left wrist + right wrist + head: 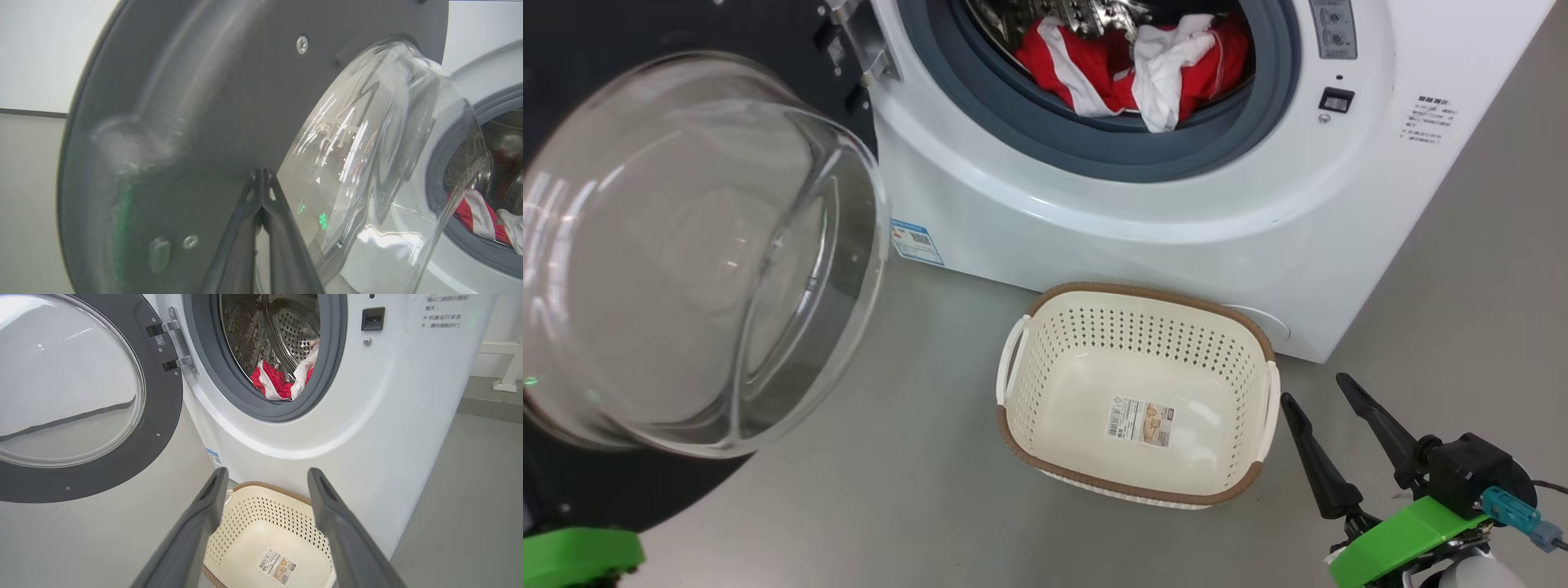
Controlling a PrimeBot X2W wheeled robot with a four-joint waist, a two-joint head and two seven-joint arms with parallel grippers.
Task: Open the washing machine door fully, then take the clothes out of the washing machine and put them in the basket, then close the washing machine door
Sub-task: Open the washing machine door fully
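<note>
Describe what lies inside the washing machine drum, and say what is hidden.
Red-and-white clothes lie heaped at the front of the drum, behind the blue-grey ring. Anything beneath the heap is covered.

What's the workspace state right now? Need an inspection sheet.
Surface: grey floor; the basket stands on it in front of the washing machine.
Job's things: washing machine door swung open to the left; clothes lie in the drum; basket holds only its paper label.
Clutter: nothing seen.
Grippers: left gripper shut, tips at the door's dark inner face; right gripper open, empty, right of the basket.
Cables: dark lead and teal connector at the right wrist.
Surroundings: pale wall beyond the door.
</note>
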